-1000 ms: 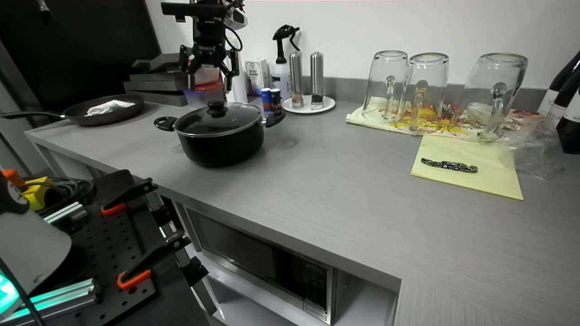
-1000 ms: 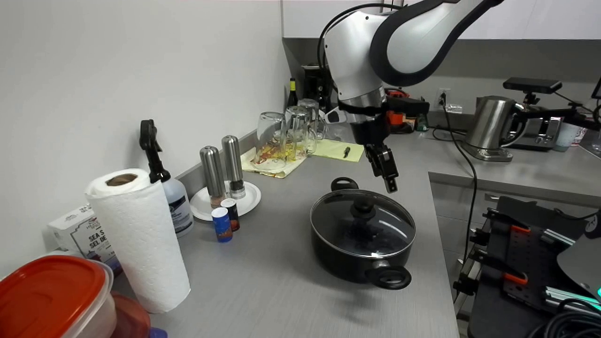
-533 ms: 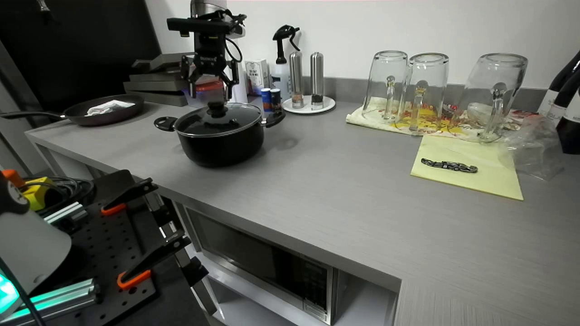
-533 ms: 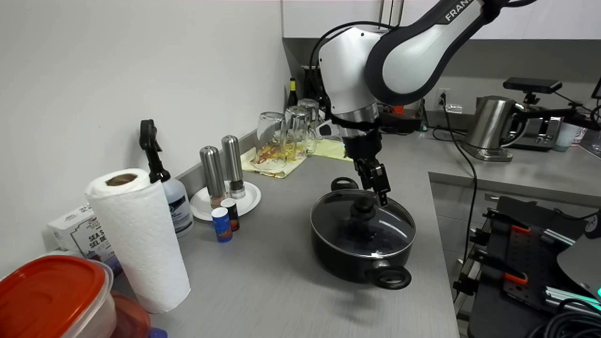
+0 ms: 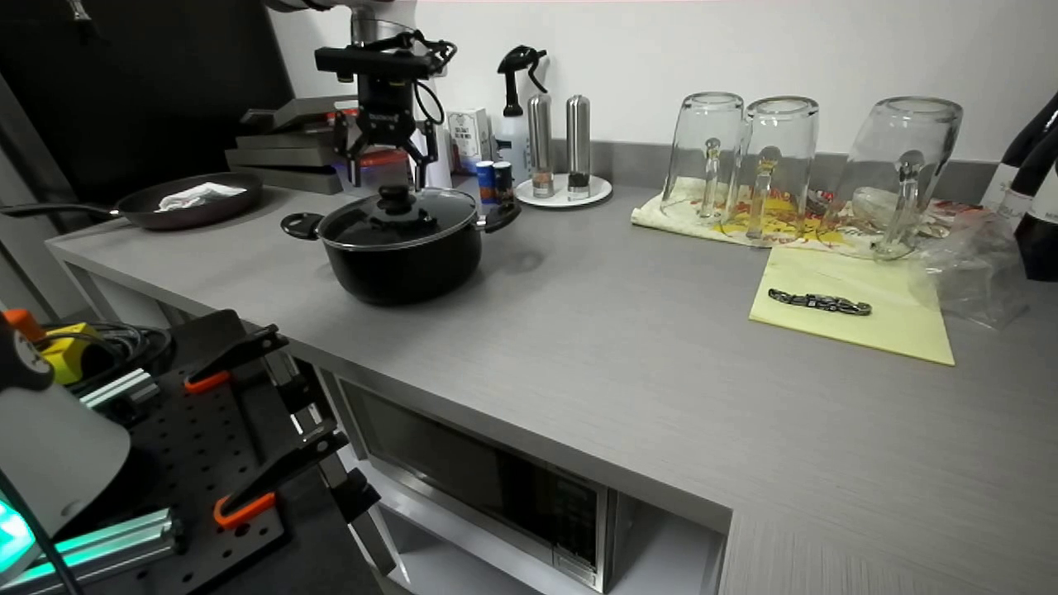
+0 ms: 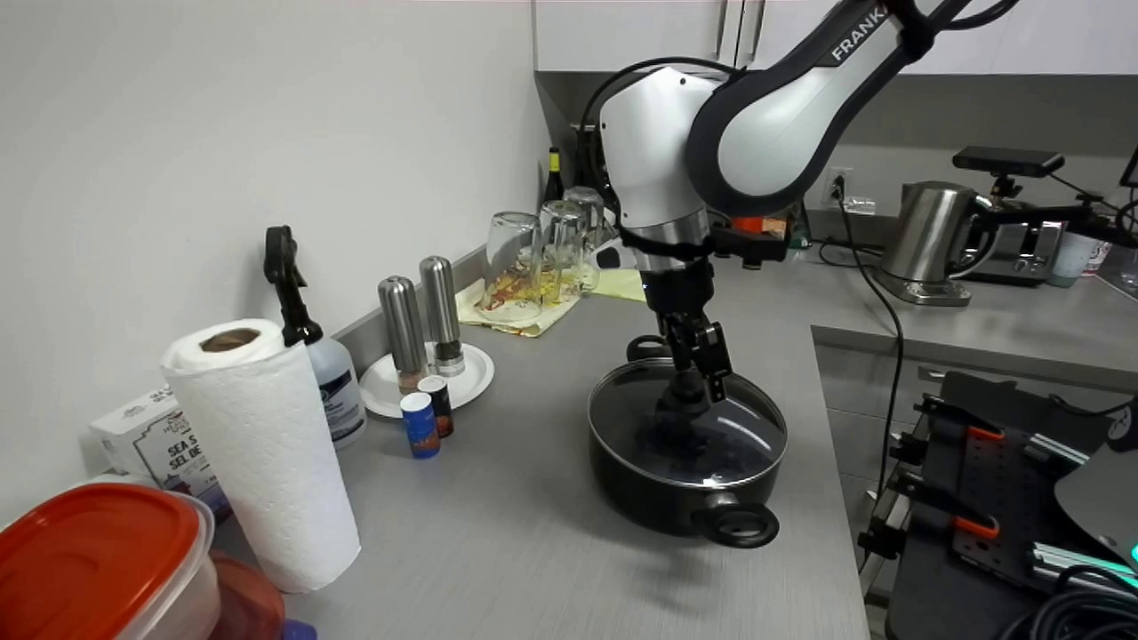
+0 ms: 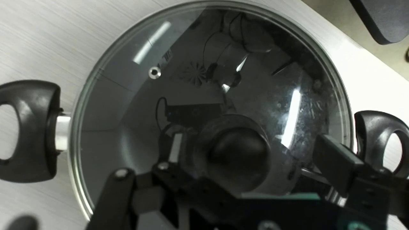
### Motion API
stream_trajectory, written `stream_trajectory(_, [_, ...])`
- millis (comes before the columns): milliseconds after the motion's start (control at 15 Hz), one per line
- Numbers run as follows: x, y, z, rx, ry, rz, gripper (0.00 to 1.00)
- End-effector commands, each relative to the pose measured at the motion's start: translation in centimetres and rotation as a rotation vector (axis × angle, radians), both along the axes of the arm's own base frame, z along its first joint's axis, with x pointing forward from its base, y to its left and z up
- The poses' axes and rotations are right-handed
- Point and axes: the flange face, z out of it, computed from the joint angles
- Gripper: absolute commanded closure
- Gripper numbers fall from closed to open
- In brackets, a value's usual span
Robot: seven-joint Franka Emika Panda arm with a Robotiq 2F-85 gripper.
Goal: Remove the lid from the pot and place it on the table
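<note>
The glass lid (image 5: 450,211) with its black knob (image 5: 395,198) sits on the black pot (image 5: 405,273), which stands on the grey countertop table (image 5: 620,355). Lid (image 6: 742,436), pot (image 6: 645,498) and table (image 6: 498,551) also show in an exterior view. My gripper (image 5: 388,183) is open above the lid, with its fingers spread to either side of the knob; it also shows in an exterior view (image 6: 707,387). In the wrist view the knob (image 7: 238,156) lies between the gripper's fingers (image 7: 252,148), with gaps on both sides. The lid (image 7: 127,111) covers the pot.
Two metal mills (image 6: 404,329) on a white plate (image 6: 476,373), small shakers (image 6: 420,427), a paper towel roll (image 6: 267,471) and a spray bottle (image 6: 333,382) stand along the wall. Glass mugs (image 5: 702,157), yellow paper (image 5: 868,330) and a frying pan (image 5: 190,211) are also there.
My gripper has come down toward the lid and moved over the knob, its fingers staying open. The pot and lid have not moved.
</note>
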Motion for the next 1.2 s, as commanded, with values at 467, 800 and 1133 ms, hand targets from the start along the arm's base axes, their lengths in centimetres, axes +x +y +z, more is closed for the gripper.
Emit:
stream_trajectory(467, [0.5,0.3,-0.1,0.069,0.003,0.043,0.5])
stream_trajectory(800, [0.9,0.0,0.2,0.077,-0.003,0.04,0.75])
stream_trajectory(1133, [0.3,-0.6,2.5,0.044,-0.029,0.016,0.75])
